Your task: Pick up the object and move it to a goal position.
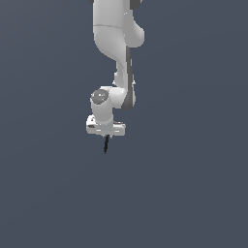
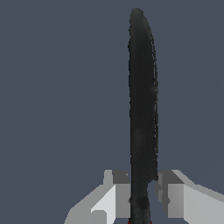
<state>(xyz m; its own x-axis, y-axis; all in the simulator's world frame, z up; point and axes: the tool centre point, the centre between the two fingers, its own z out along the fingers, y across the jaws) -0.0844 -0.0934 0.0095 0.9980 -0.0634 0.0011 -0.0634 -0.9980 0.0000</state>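
Note:
The object, a thin black knife, hangs straight down from my white gripper in the exterior view, near the picture's middle. In the wrist view the knife runs long and dark between my two grey fingers, and a trace of red shows at its end by the picture's edge. My gripper is shut on the knife near that end. No goal marker shows in either view.
The white arm comes down from the top of the exterior view to the gripper. Around it there is only a plain dark grey-blue ground, with no other objects or edges in view.

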